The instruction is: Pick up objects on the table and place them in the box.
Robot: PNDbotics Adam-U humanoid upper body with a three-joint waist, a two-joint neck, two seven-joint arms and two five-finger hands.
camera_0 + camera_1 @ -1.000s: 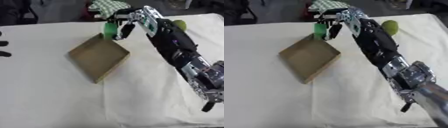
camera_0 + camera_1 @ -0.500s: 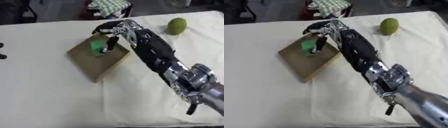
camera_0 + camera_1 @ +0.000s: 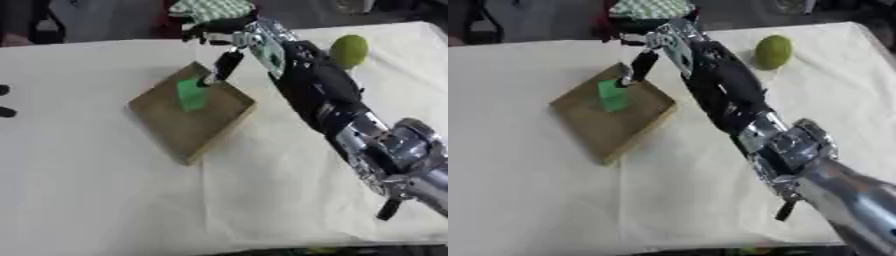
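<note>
Table (image 3: 105, 200), cream cloth over it, is carrying everything. Right arm is reaching in from lower right, stretching diagonally to the far side. Box (image 3: 188, 131), flat brown cardboard, is sitting left of centre, turned cornerwise. Green fruit (image 3: 349, 50) is waiting on the cloth far right, well apart from box. Green block (image 3: 191, 93) is lying inside box near its far corner.

Right hand (image 3: 229, 60) is hovering just above that far corner w/ fingers hanging relaxed & apart, holding nothing; block is looking free of it. Left hand: only dark fingertips (image 3: 5, 100) at left edge, can't tell their pose.

Step, as I'm reading it: clearing away after the drop. Doing it well = lifting straight up first so fingers aren't clipping block or box wall, then swinging right toward the fruit.

Vs 0.5 s ago: fingers were closing round the block over the box; now they're off it & higher, block sitting alone. 1 s ago the block was hanging in the hand beyond the box.
</note>
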